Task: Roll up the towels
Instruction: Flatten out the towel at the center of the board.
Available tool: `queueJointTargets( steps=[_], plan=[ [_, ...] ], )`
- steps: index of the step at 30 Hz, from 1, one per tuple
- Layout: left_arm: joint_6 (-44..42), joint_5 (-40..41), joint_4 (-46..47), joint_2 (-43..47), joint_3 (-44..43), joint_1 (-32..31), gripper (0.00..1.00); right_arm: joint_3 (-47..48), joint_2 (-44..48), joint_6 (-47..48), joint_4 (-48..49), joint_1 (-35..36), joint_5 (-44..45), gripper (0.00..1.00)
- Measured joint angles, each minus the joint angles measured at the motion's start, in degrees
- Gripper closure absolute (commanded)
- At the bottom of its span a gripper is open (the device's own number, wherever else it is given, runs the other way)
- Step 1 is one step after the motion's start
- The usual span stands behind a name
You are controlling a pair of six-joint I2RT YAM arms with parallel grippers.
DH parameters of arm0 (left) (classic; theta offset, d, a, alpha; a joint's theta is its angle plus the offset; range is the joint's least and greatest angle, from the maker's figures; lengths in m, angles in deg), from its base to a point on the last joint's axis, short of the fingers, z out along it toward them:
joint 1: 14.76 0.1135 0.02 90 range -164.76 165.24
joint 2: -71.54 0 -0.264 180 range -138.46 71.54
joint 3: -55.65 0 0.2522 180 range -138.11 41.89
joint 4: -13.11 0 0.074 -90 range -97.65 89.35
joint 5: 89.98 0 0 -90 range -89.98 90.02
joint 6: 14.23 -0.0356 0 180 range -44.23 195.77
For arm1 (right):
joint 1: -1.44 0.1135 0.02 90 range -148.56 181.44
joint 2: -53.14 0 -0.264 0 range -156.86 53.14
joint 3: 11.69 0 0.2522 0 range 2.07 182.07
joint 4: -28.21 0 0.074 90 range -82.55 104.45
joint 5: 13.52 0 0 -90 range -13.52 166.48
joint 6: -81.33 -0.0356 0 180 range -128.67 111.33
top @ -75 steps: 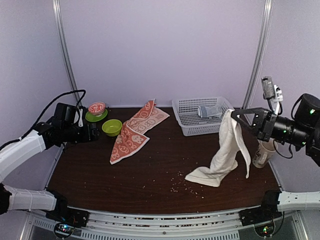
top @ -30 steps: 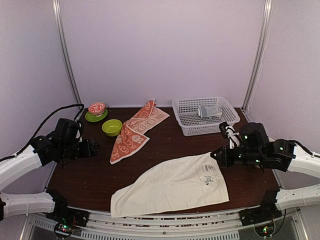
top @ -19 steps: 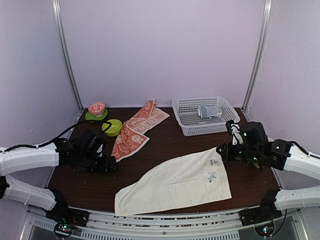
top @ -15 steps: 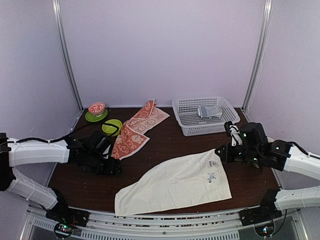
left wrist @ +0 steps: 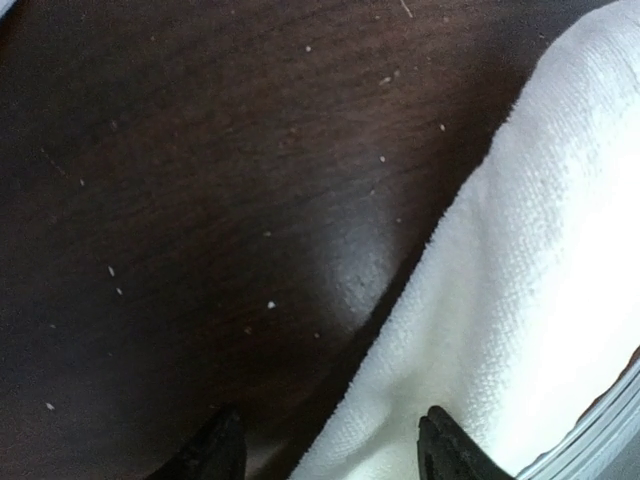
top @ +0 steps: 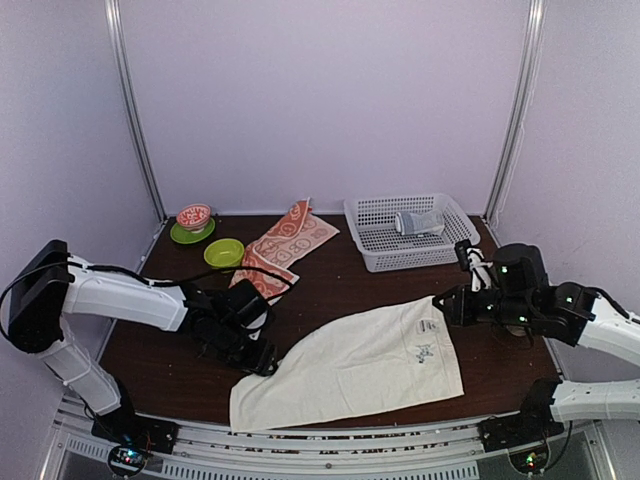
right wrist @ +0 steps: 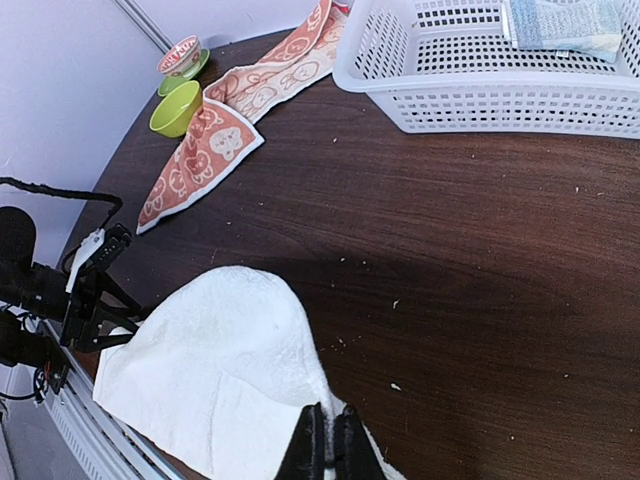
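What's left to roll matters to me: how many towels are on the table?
2. The cream towel lies spread near the front, a corner in the right gripper; the orange towel lies back left by the green bowl. None looks hidden.

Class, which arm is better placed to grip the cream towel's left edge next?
Left: the left fingers, open, straddle that edge of the cream towel; the right fingers are shut on its opposite end.

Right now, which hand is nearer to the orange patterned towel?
Left. The left hand sits just in front of the orange towel, at the left edge of the white towel; the right hand pinches its far right corner, farther off.
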Motion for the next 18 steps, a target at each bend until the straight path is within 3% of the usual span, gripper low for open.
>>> queueJointTargets(
  steps=[4,5,10,13,18],
  plan=[
    [0.1,-0.6,0.0,-0.5,0.0,-2.5,0.94,0.0,0.7,0.0,-0.6,0.0,0.0,1.0],
    [0.0,-0.7,0.0,-0.8,0.1,-3.2,1.0,0.0,0.9,0.0,-0.8,0.0,0.0,1.0],
    [-0.1,0.5,-0.8,-0.7,0.2,-4.7,1.0,0.4,2.6,0.1,-1.7,0.0,0.1,1.0],
    [-1.1,3.5,-5.8,1.2,-2.1,-3.3,1.0,3.0,1.5,1.9,-2.8,0.0,1.1,1.0],
    [-7.0,14.8,-13.9,9.0,-19.3,2.8,1.0,23.5,-6.2,8.7,-6.2,0.0,2.5,1.0]
  ],
)
